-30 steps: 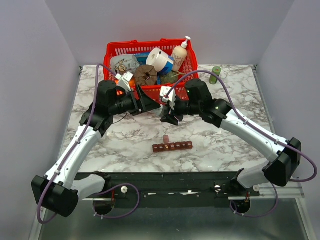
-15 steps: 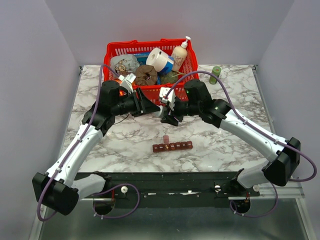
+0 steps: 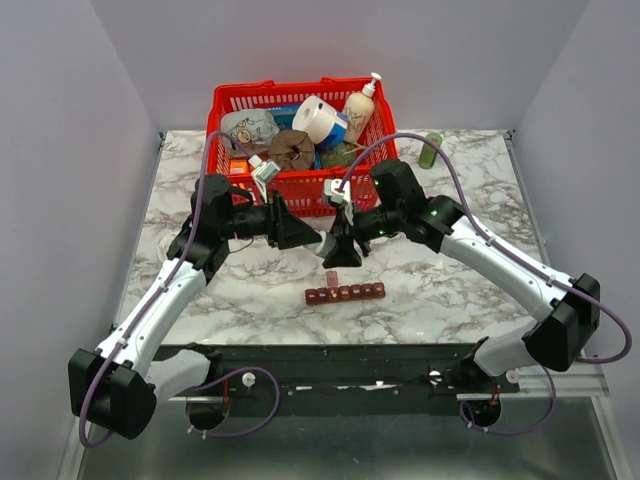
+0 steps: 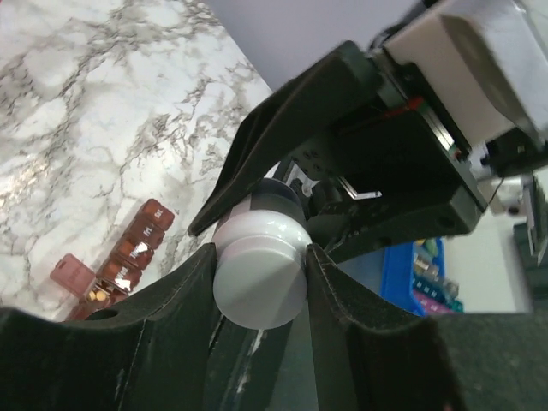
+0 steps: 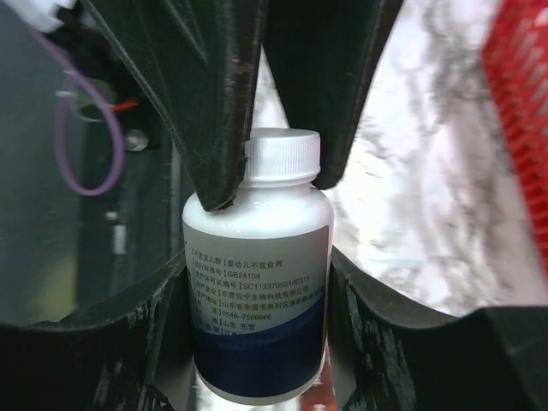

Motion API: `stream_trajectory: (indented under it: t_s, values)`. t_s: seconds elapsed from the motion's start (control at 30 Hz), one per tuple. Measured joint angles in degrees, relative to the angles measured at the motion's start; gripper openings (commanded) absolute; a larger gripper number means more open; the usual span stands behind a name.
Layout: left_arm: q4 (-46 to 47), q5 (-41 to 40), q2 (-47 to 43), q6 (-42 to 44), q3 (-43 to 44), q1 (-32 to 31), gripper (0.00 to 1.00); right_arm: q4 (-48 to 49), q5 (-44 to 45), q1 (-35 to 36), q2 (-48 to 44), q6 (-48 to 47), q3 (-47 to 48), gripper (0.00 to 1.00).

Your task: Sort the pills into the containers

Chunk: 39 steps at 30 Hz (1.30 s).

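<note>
Your left gripper (image 4: 259, 276) pinches the white cap (image 4: 257, 253) | your right gripper (image 5: 257, 295) squeezes the bottle (image 5: 257, 265) | containers (image 3: 345, 293) lie just below, middle of the top view.

A robot test booth; plain walls (image 3: 340, 40) enclose marble table (image 3: 250, 290).

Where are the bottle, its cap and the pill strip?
bottle (image 5: 257, 274): right wrist view, on its label.
cap (image 4: 259, 272): left wrist view, middle of the white cap.
pill strip (image 3: 346, 293): top view, on a middle compartment.
</note>
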Motion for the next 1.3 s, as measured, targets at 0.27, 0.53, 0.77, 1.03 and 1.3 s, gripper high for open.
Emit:
stream_trajectory:
  t_s: [0.27,0.53,0.77,1.03,1.3]
  values:
    - [2.56,9.90,-2.14,11.89,0.31,-0.11,0.78,0.83,-14.03,0.04,2.12,6.01,0.09,0.06]
    - [6.62,6.62,-5.99,6.97,-0.24,1.14,0.99,3.93,-15.19,0.22,2.34,5.66,0.66,0.06]
    - [-1.01,-4.92,-6.99,0.63,5.11,3.54,0.99,3.89,-9.46,0.22,2.12,1.05,0.66,0.06]
    - [-11.76,-12.31,-6.25,-4.66,5.22,3.58,0.99,3.89,0.94,0.22,0.39,-6.14,0.92,0.06]
    - [-12.96,-14.29,-4.09,-7.30,4.20,1.84,0.91,3.91,3.96,0.66,0.35,-8.11,1.51,0.06]
